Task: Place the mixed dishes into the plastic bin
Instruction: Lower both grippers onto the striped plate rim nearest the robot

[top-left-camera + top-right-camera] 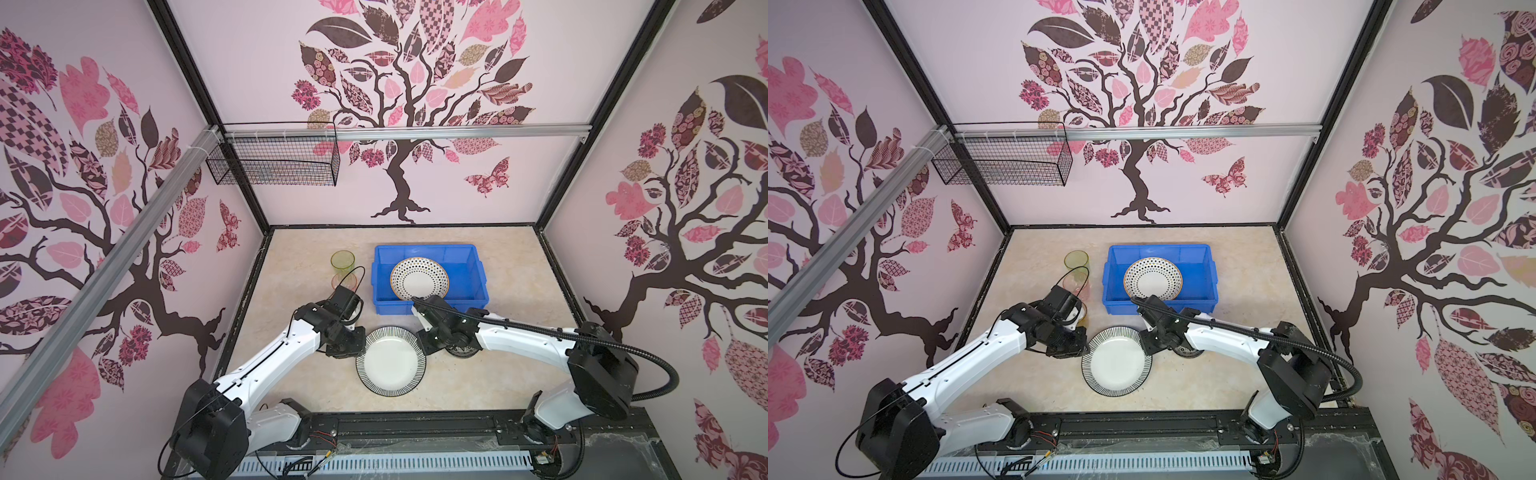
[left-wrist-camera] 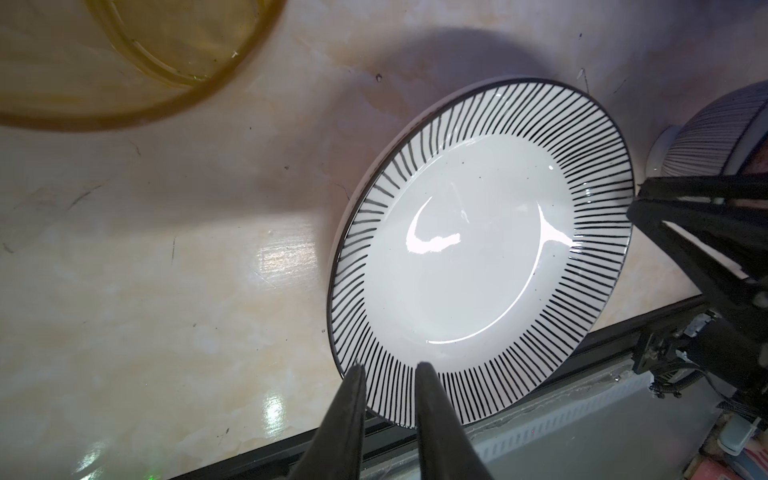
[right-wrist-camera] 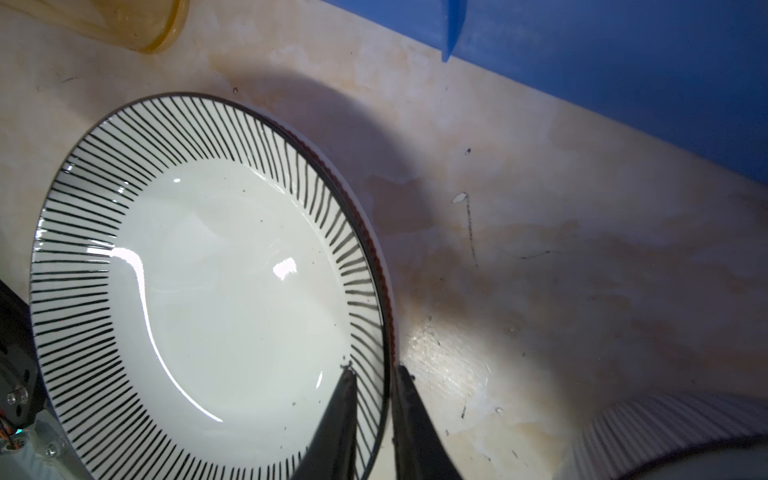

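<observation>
Two arms meet over one dish. Farthest left, the amber tumbler [image 2: 124,62] stands close by the left wrist, so any lift should rise straight before swinging, or it may get clipped. Next, the left end effector [image 2: 390,372] hovers over the left rim of the striped plate [image 1: 390,360], its fingers part open. Its arm reaches forward low, elbow raised, wrist pitched down toward the table [image 1: 519,332]. The plate lies on the table just in front of the blue plastic bin [image 1: 430,249], short of its near wall and not yet inside. On the plate's opposite rim the right end effector [image 3: 374,370] straddles the edge with a narrow gap; whether it bites the rim I cannot tell. Done well, this step wants both sides gripped firmly before any lift. Then comes a level, matched rise high enough to clear the bin's near wall, and a gentle lowering onto the dotted plate [image 1: 419,278] lying inside. The right arm stretches in low from the right, wrist turned down, directly over the striped bowl [image 1: 461,351], which a careless swing could knock.
</observation>
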You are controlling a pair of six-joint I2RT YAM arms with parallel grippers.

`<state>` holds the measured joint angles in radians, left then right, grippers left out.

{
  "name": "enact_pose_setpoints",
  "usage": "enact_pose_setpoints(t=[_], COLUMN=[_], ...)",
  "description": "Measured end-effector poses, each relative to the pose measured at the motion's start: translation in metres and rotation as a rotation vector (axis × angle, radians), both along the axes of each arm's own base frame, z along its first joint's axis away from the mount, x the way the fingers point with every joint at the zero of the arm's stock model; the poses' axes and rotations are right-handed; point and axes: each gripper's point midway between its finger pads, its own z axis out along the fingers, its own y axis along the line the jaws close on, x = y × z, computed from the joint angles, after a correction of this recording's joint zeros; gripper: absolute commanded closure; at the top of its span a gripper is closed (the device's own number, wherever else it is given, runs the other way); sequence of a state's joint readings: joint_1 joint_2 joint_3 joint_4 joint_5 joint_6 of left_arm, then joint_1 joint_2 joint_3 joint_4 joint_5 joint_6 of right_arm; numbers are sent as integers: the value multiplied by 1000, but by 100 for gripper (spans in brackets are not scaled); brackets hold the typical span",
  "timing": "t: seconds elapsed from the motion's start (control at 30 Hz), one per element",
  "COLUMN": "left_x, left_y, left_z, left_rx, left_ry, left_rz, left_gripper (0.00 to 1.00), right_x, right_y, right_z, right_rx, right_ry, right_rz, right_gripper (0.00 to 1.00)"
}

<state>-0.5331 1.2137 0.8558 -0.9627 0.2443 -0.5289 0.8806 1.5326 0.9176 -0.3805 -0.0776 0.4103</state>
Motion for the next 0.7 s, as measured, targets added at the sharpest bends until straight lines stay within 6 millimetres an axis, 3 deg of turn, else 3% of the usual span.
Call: enact_pose_setpoints(t=[0.7], left_x=[-5], left_y=[13], left_z=[-9], left_rx=[35], left_ry=[4], left_rz=[119], left_gripper=[74], right_x=[0], right_y=[-1], right_z=[-9], right_rx=[-28], right_ry=[4], right_rz=[15], right_gripper=[88])
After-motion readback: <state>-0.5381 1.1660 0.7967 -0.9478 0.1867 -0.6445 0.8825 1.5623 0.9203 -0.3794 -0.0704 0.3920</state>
